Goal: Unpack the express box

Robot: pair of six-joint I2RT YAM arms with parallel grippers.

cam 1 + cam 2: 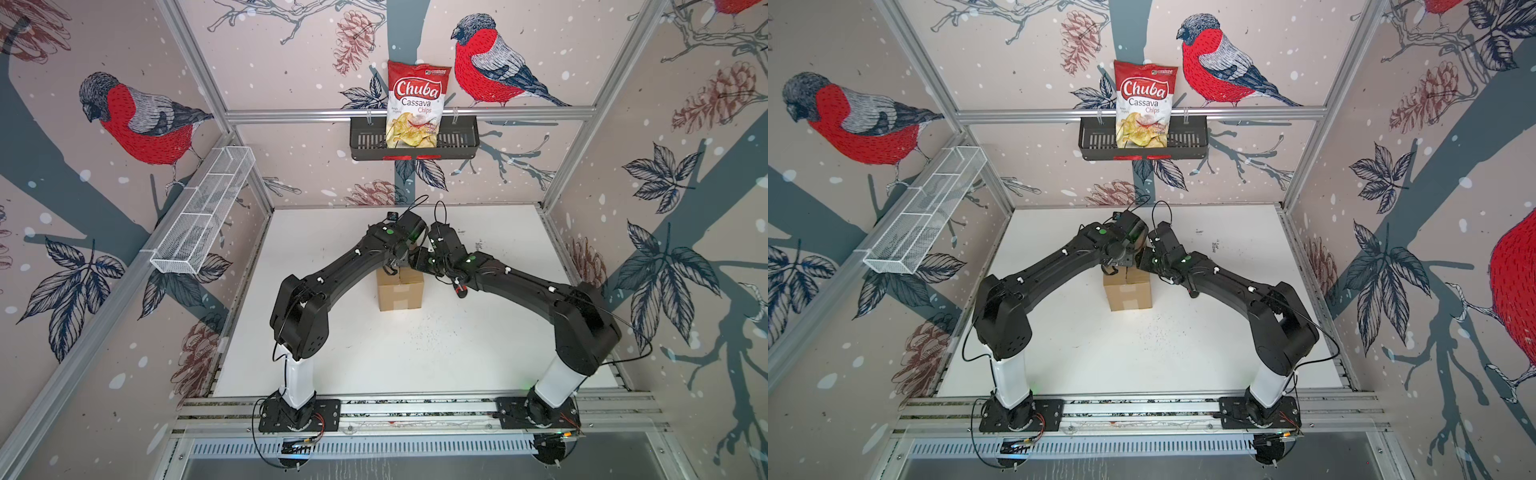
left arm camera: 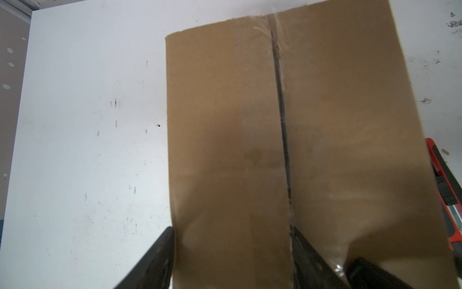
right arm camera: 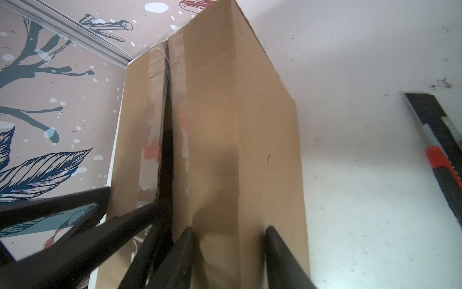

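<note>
The express box [image 1: 401,296] [image 1: 1128,296], a brown carton, stands in the middle of the white table. The taped centre seam on its top is slit open [image 3: 167,140]. My left gripper [image 1: 395,268] [image 2: 232,229] is closed on the box top. One of its fingers [image 2: 162,250] lies against the outer edge of one top flap and the other sits in the slit. My right gripper [image 1: 415,259] [image 3: 228,228] is part shut. It has one finger [image 3: 182,250] over the other flap [image 3: 205,125] and one over the box's side face.
A red and black utility knife [image 1: 459,289] [image 3: 440,155] lies on the table [image 1: 415,357] just right of the box. A black wall basket [image 1: 457,139] on the back wall holds a Chuba chips bag [image 1: 417,104]. A white wire basket [image 1: 203,212] hangs on the left wall.
</note>
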